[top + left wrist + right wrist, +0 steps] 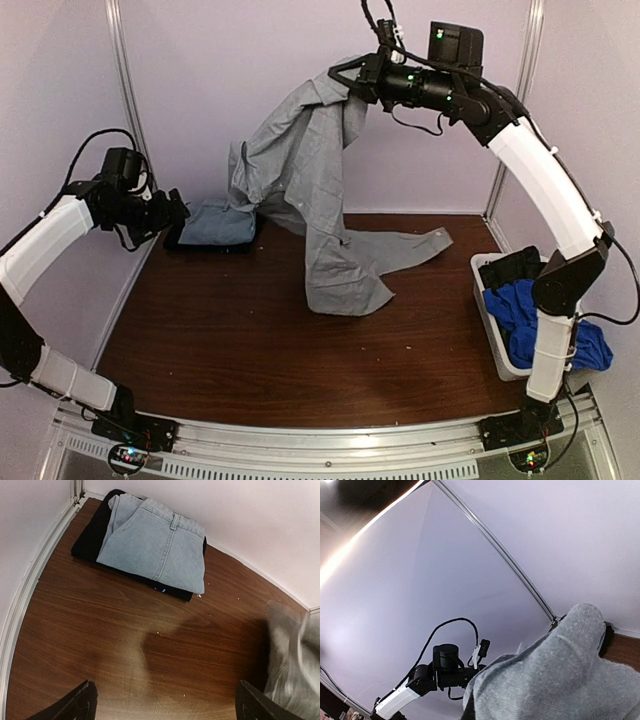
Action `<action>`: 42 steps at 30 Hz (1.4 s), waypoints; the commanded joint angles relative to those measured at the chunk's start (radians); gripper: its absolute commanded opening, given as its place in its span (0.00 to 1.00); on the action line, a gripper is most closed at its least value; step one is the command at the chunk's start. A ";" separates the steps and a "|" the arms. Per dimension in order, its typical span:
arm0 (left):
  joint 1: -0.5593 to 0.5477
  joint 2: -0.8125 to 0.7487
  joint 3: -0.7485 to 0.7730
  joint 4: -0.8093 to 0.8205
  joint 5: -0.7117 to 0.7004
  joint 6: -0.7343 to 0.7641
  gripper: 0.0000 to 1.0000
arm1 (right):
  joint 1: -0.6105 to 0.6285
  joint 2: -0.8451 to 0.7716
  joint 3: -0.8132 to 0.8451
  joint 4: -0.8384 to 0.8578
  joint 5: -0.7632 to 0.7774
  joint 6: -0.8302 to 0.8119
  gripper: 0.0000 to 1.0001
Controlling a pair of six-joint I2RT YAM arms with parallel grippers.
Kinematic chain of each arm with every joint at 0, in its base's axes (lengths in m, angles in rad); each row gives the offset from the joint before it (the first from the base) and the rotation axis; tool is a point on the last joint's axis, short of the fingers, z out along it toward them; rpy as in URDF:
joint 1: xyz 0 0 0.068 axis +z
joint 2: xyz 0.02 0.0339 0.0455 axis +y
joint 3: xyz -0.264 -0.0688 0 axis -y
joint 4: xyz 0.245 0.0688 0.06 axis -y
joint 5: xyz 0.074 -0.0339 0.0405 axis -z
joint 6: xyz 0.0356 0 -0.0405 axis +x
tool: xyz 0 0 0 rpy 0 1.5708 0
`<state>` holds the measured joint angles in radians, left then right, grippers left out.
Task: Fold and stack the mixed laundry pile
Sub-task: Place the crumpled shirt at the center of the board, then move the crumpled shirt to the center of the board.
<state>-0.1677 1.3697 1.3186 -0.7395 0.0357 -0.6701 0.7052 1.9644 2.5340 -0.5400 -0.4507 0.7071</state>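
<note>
Your right gripper is up high near the back wall, clamped shut on the grey shirt, which hangs from it with its lower end and a sleeve lying on the table. Your left gripper hovers with its jaws wide apart and empty, near the folded light-blue jeans lying on a dark garment in the back left corner. A blue garment sits in the white bin at the right edge.

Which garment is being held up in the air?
The light grey shirt, hanging from the right hand, hem trailing on the table; the folded pale-blue piece lies flat, the royal-blue one sits in the bin.
</note>
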 commanded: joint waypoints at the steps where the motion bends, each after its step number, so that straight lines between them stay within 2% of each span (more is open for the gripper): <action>1: -0.003 -0.099 -0.071 0.137 -0.057 -0.047 0.98 | -0.162 -0.151 -0.062 0.131 -0.108 0.047 0.00; 3: -0.001 -0.136 -0.118 0.185 -0.064 -0.057 0.98 | -0.234 -0.190 -0.130 0.083 -0.112 0.031 0.00; 4: 0.000 -0.153 -0.133 0.213 -0.046 -0.052 0.98 | -0.275 -0.226 -0.217 0.034 -0.104 0.004 0.00; 7: 0.000 -0.167 -0.134 0.236 0.043 -0.006 0.98 | -0.441 -0.413 -0.585 0.045 -0.072 -0.032 0.00; 8: 0.000 -0.165 -0.132 0.233 0.066 0.012 0.98 | -0.510 -0.477 -0.707 0.045 -0.085 -0.027 0.11; 9: 0.000 -0.162 -0.133 0.232 0.089 0.026 0.98 | -0.576 -0.500 -0.808 0.027 -0.111 -0.041 0.42; 10: -0.001 -0.158 -0.137 0.233 0.113 0.041 0.98 | -0.622 -0.500 -0.878 -0.017 -0.142 -0.067 0.78; 11: -0.002 -0.155 -0.141 0.235 0.131 0.057 0.98 | -0.644 -0.492 -0.915 -0.075 -0.148 -0.102 0.97; 12: -0.003 -0.152 -0.143 0.234 0.146 0.070 0.98 | -0.648 -0.483 -0.936 -0.137 -0.136 -0.142 0.99; 17: -0.025 -0.102 -0.159 0.232 0.197 0.133 0.98 | -0.619 -0.517 -0.990 -0.209 -0.019 -0.180 0.99; 19: -0.052 -0.054 -0.158 0.233 0.213 0.152 0.98 | -0.587 -0.507 -0.990 -0.228 -0.015 -0.190 0.95; 22: -0.126 0.065 -0.118 0.222 0.219 0.186 0.98 | -0.454 -0.479 -1.003 -0.245 0.004 -0.207 0.92; 25: -0.218 0.222 -0.023 0.172 0.150 0.232 0.98 | -0.320 -0.425 -1.007 -0.275 0.051 -0.214 0.91; 28: -0.270 0.378 0.091 0.110 0.082 0.222 0.90 | -0.255 -0.384 -1.009 -0.316 0.114 -0.198 0.92; 32: -0.277 0.542 0.187 0.055 0.065 0.144 0.78 | -0.250 -0.398 -1.035 -0.314 0.184 -0.166 0.93; 39: -0.336 0.710 0.275 0.075 0.074 0.104 0.78 | -0.268 -0.396 -0.939 -0.537 0.426 -0.194 1.00; 42: -0.353 0.764 0.300 0.062 0.066 0.085 0.74 | -0.292 -0.445 -0.944 -0.523 0.436 -0.213 1.00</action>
<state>-0.4885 2.0865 1.5646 -0.6640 0.1181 -0.5495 0.4423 1.5887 1.5616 -0.9962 -0.1379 0.5198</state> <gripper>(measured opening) 0.761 0.996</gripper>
